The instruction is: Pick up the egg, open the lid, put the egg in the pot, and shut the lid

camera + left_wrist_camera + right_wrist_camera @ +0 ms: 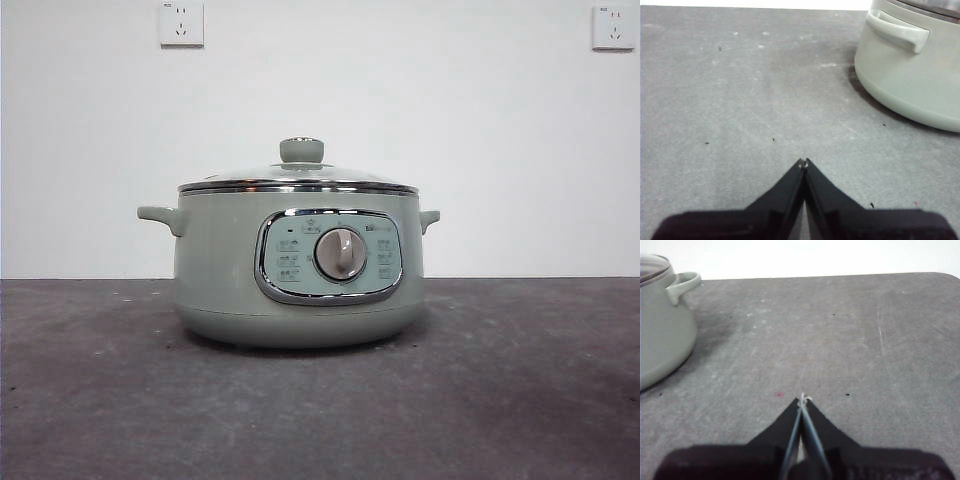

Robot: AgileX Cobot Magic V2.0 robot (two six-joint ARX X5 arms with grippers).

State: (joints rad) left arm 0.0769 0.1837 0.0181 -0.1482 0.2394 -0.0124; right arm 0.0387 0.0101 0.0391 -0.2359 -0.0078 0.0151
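Note:
The sage-green pot [300, 265] stands in the middle of the grey table in the front view, its control panel and silver dial [341, 253] facing me. The glass lid [298, 177] with its pale green knob [301, 150] sits closed on the pot. The egg is not in view in any frame. My left gripper [803, 163] is shut and empty above bare table, with the pot [910, 80] off to one side. My right gripper [802, 400] is shut and empty above bare table, with the pot [662, 330] off to its side.
The grey table [520, 400] stretches on both sides of the pot. A white wall with two sockets [181, 23] [612, 27] stands behind it. The table's far edge and rounded corner [945, 276] show in the right wrist view.

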